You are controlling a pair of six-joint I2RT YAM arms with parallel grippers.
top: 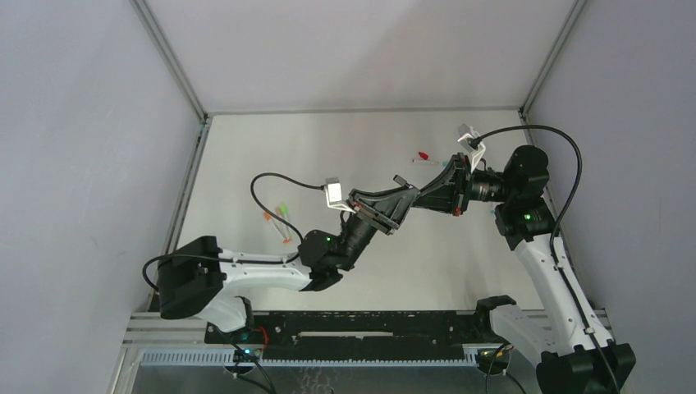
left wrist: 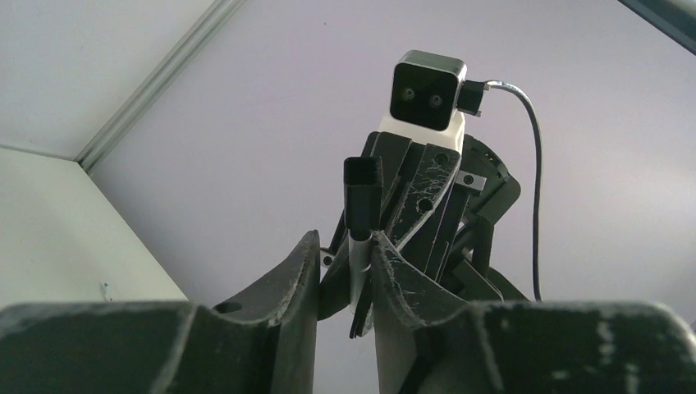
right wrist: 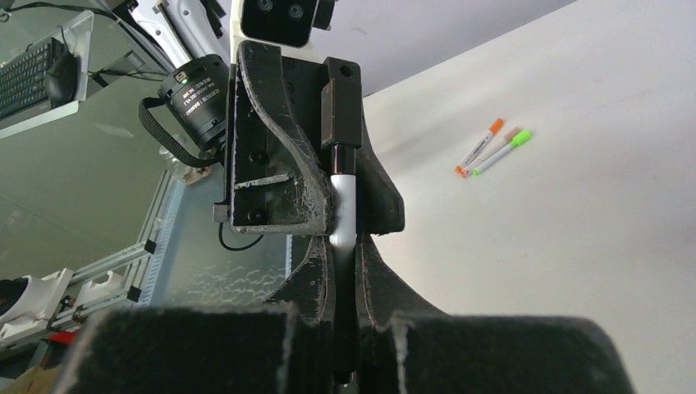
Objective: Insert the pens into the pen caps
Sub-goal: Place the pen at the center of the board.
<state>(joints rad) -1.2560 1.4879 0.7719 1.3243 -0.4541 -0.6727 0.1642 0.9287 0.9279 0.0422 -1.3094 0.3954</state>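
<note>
Two arms rise from the near edge of the tabletop [top: 246,148] and meet in the air above its middle, tool to tool.

Item 1, near left: an orange pen [right wrist: 478,148] and a green pen [right wrist: 501,152] lie side by side on the tabletop, close enough that contact cannot be ruled out. They are well apart from both tools. Each carries colour at its end.

Item 2, centre: the right tool [right wrist: 345,246] is pressed together on one pen [right wrist: 345,205]. It pinches the dark lower end, with the white barrel projecting out beyond the fingertips. A black cap [left wrist: 363,193] sits at the far end of that barrel, in line with it. Whether it is fully seated cannot be told.

Item 3, centre: the left tool [left wrist: 345,240] straddles the same white barrel just below the black cap. In the left wrist view one finger lies against the barrel and a dark gap shows between the barrel and the other finger. This tool is therefore narrowly spread, not clamped. The pen is off the tabletop, carried by the right tool alone.

Item 4, far right: a small red-ended piece [top: 424,155] lies on the tabletop beyond the right wrist. It is too small to say whether it is a pen or a cap.
</note>
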